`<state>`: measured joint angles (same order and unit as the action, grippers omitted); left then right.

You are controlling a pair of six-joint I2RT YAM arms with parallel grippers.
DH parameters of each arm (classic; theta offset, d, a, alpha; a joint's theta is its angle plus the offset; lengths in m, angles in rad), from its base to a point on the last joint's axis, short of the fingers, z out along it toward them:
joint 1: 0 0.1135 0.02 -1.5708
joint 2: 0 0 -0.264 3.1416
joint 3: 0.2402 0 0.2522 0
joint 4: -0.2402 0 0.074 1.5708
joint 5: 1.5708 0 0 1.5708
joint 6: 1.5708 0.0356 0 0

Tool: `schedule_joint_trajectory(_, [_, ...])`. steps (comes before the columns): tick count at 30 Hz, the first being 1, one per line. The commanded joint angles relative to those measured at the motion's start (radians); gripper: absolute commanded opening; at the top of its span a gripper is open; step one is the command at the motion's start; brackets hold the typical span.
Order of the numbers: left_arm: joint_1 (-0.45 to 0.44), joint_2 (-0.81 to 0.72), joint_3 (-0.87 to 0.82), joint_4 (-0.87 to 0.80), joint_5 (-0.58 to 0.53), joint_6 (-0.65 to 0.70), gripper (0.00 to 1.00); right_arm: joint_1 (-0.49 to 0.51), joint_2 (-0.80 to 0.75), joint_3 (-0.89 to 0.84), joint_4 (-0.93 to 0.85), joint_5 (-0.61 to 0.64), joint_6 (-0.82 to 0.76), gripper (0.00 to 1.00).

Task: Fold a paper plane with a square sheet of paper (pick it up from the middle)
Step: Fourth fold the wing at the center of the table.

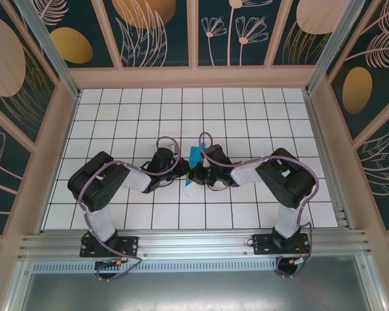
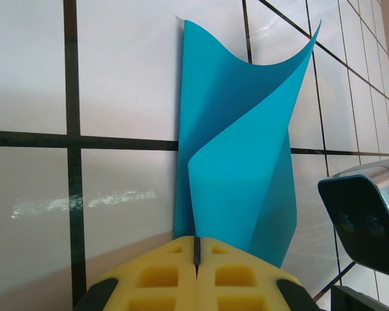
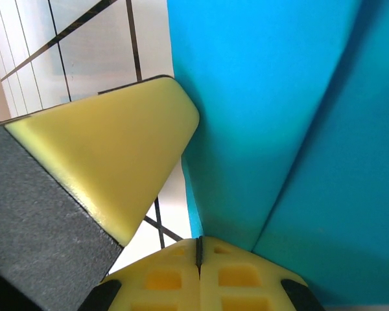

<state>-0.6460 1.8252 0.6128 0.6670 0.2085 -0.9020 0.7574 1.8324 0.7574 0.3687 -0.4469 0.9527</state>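
Both sets of jaws are pressed tight together, L & R alike. On the left jaws the yellow pads (image 2: 162, 278) meet at a thin seam, and the square sheet of paper (image 2: 246, 162) comes straight out of that seam, so you're pinching it by its lower part. Right jaws look the same: pads closed w/ blue paper rising right from the seam, and a left finger (image 3: 110, 162) sits just beside them, close to the sheet. Outward from the pinch, the sheet isn't flat. It curls up into a loose open fold, one flap sweeping to a raised corner, no sharp crease yet. From the top view it's at mid-counter (image 1: 246, 116), between the two wrists, which are nearly nose to nose. Can't tell if any corner rests on the tiles. The right wrist camera (image 2: 369, 220) hangs near the paper's edge. Risks, as I judge them: thin paper + two tight pinches so close together means any pull apart or twist btwn the arms could tear it or yank it out of one side. Both grips look near the edge, so a slip is likely if you swing fast. The curl is uneven, so pressing down now would prob. set the centre crease crooked and the plane comes out lopsided. Fingers this close could also bump or trap each other, so move slow and keep the wrists in step.
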Motion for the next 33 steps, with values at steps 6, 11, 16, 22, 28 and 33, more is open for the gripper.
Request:
schedule_joint_trajectory(6, [0.0,0.022,-0.031,-0.13,-0.007,0.005,0.0,0.016,-0.039,0.002,-0.06,0.019,-0.04,0.06])
schedule_joint_trajectory(11, [0.0,0.028,-0.024,-0.127,-0.002,0.002,0.0,0.024,-0.089,-0.021,-0.06,0.027,-0.043,0.06])
schedule_joint_trajectory(16, [0.0,0.033,-0.018,-0.126,0.002,0.002,0.0,0.038,-0.054,-0.007,-0.033,0.008,-0.036,0.07])
schedule_joint_trajectory(22, [-0.001,0.034,-0.019,-0.121,0.007,0.001,0.0,0.05,0.008,0.006,-0.017,0.016,-0.028,0.07])
schedule_joint_trajectory(28, [0.0,0.035,-0.023,-0.121,-0.001,0.003,0.0,0.049,-0.043,-0.011,-0.019,0.027,-0.031,0.07])
schedule_joint_trajectory(33, [0.0,0.041,-0.045,-0.084,0.0,-0.012,0.0,0.037,-0.185,-0.048,-0.093,0.115,-0.05,0.08])
